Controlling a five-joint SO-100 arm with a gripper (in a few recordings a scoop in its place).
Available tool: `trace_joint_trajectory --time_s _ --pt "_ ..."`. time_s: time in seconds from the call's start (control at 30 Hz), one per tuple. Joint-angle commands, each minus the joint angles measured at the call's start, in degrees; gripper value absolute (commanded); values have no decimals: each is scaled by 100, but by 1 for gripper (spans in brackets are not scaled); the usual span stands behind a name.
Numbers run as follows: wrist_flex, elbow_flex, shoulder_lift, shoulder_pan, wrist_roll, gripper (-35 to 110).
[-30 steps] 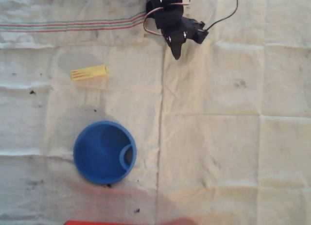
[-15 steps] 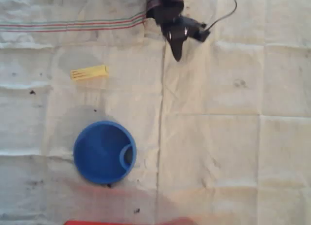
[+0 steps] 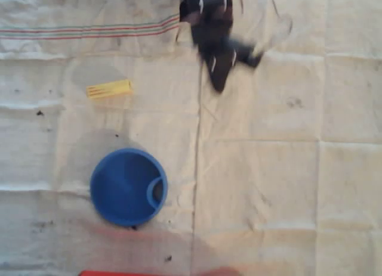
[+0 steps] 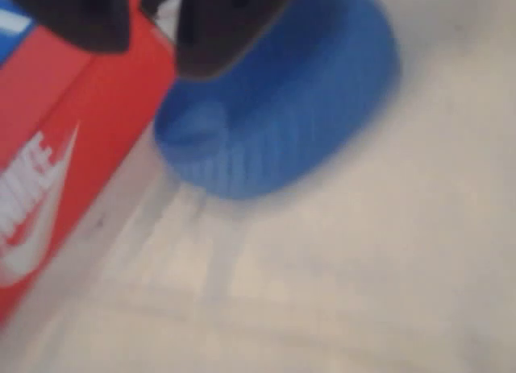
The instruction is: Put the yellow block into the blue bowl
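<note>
In the overhead view the yellow block lies flat on the cloth at the upper left, long side running left to right. The blue bowl stands below it, empty, with its loop handle on the right inner rim. My gripper is a blurred dark shape at the top centre, well right of the block and above the bowl, tapering to a single tip, shut with nothing in it. The wrist view shows the blue bowl blurred, just beyond my dark fingers.
A creased whitish cloth with a striped band at the top left covers the table. A red box with a white logo lies left of the bowl in the wrist view. The red box's edge shows at the bottom of the overhead view.
The arm has swung down from the top edge, and its tip has come further out over the cloth. The block and bowl have not moved.
</note>
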Motion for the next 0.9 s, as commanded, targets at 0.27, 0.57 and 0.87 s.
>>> trace_joint_trajectory --time_s 0.27,0.57,0.87 --pt "3542 -4939 -3146 1960 -1503 0" --pt "3814 -5335 -3419 3120 -1723 1" --pt "3806 -5344 -4333 4140 -2663 0"
